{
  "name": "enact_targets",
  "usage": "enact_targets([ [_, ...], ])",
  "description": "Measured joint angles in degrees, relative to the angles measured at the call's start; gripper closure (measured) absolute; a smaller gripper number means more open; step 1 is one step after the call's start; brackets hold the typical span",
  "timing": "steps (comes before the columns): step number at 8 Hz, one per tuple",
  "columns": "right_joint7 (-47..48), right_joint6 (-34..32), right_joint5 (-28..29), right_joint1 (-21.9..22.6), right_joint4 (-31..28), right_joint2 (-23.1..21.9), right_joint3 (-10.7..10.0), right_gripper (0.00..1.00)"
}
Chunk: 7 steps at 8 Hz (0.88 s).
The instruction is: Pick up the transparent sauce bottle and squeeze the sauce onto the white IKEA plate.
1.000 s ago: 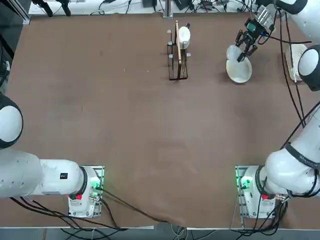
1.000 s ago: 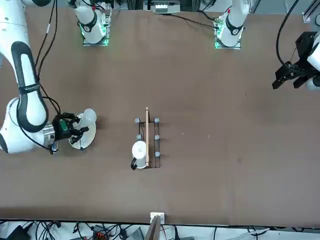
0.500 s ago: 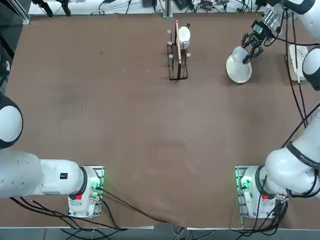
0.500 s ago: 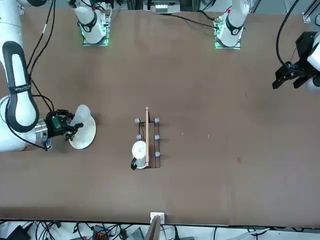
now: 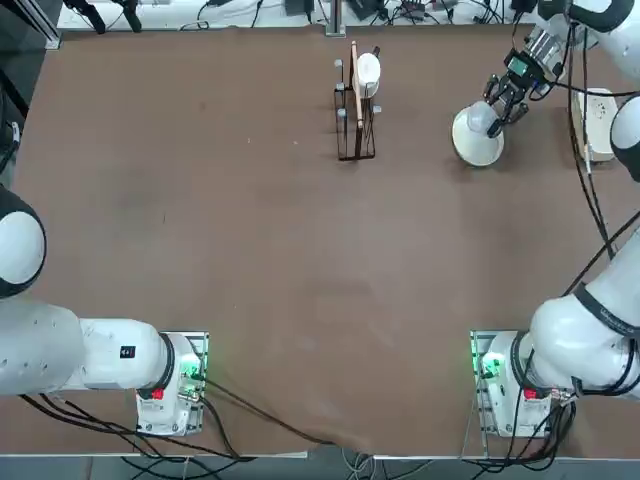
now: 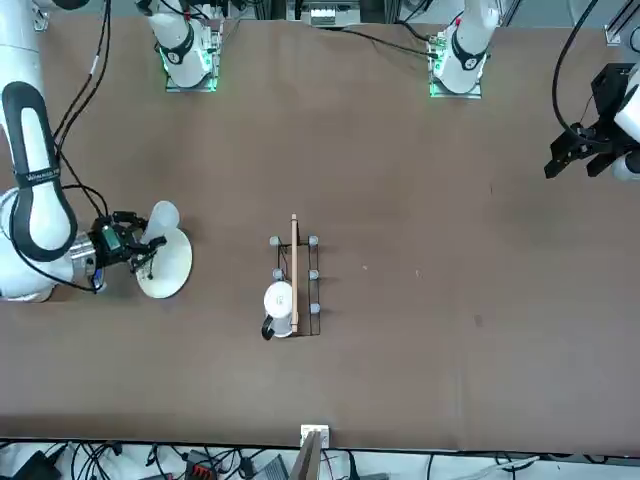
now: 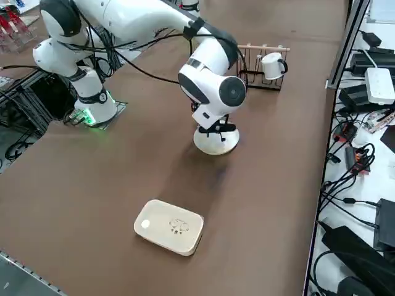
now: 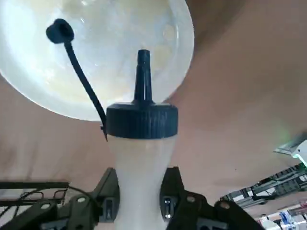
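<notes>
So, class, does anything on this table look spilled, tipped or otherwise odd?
Yes: pale smears lie across the white plate, but sauce is what the task wants there. The squeeze bottle, gripped by the right tool, has its cap hanging off on a strap, as squeezing requires. Nothing looks damaged.

right arm [image 7: 139, 20] bent | right claw [image 8: 142, 196] far out | fingers pinched inward
</notes>
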Motion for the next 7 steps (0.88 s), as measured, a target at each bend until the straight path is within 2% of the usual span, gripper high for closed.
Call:
enact_targets([
  [3,-0.02,0.57,1.43,0.23,-5.38,-4.44,0.47,0.56],
  [7,-0.02,2.89,3.92,0.82,-8.03,-4.96,2.97,0.56],
])
